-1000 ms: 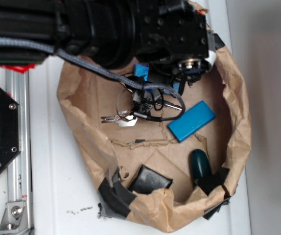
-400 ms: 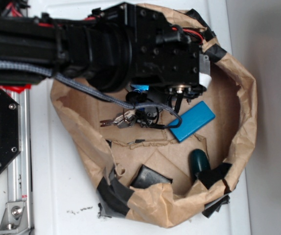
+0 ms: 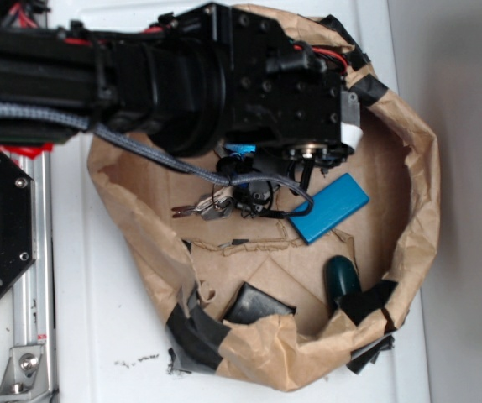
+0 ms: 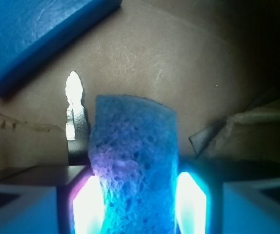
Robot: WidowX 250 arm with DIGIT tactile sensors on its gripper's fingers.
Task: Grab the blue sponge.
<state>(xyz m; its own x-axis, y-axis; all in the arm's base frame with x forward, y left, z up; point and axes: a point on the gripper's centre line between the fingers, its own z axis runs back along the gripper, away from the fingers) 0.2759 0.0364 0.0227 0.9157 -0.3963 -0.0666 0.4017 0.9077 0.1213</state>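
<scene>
Claw [image 4: 135, 204] clamped on the blue sponge [image 4: 132, 161], foam pinched in at the sides between both glowing pads [image 4: 89, 204] in the wrist view. Barely shifted from a moment ago, still in over the keys [image 3: 207, 206]. Sponge just a sliver of light blue [image 3: 239, 149] under the black wrist housing in the exterior view. Judged as grasp made, lift remaining.

Sitting on the white counter [image 3: 123, 336]: crumpled brown paper bag [image 3: 413, 210], patched with black tape. Inside it: darker smooth blue block [image 3: 329, 207] lying flat just right of the claw, keys tangled with a dark cord, dark green rounded object [image 3: 342, 281] near the lower right wall, black flat piece [image 3: 258, 309] by the bottom edge. Block's corner also looming at upper left of the wrist view, apart from the sponge.
</scene>
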